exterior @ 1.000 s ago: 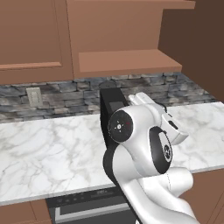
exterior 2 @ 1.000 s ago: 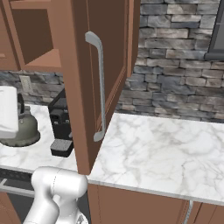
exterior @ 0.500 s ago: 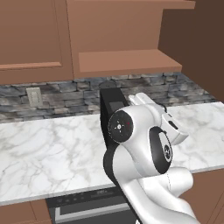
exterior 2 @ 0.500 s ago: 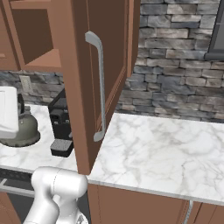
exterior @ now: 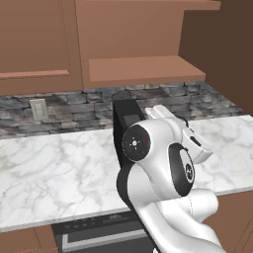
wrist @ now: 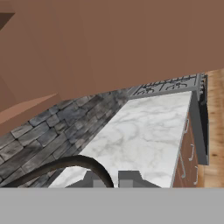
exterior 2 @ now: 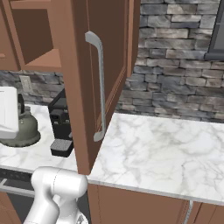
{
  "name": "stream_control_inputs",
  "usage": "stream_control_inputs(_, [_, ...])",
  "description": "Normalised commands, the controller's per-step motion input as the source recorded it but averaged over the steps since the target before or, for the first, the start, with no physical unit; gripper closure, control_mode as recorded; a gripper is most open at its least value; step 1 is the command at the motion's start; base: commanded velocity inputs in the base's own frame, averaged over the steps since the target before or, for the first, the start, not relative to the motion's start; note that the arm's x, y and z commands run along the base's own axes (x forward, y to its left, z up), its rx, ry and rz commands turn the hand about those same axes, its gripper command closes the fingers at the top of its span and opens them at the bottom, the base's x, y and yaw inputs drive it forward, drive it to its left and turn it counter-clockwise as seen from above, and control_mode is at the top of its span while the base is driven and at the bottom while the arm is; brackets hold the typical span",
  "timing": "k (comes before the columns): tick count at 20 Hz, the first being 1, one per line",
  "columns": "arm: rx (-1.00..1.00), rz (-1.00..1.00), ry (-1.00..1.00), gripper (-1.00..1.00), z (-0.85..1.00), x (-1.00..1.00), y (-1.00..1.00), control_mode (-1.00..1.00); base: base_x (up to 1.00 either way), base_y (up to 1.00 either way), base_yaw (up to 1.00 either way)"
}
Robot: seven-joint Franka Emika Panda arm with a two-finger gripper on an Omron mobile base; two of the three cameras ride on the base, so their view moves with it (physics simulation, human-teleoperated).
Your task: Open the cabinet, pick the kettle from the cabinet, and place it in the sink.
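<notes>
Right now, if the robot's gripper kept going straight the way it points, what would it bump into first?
Probably the grey stone backsplash wall, under the reddish-brown wooden cabinet. The hand view looks along the white marble counter toward it, over the kettle's thin dark arched handle. Depth is hard to judge.

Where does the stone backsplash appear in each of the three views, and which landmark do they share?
Left base view: backsplash, a band across the middle, under the cabinets.
Right base view: upper right, behind the open door.
Hand view: lower left, a slanted strip.
Shared landmark: the marble counter along its foot.
</notes>
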Motion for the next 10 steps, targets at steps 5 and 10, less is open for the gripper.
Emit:
stream_control_inputs(5, [0.00, 0.00, 0.00, 1.00, 0.00, 0.00, 0.00, 1.00, 0.00, 0.00, 0.00])
stream_control_inputs(10, [0.00, 0.00, 0.00, 1.00, 0.00, 0.00, 0.00, 1.00, -0.33, 0.00, -0.06])
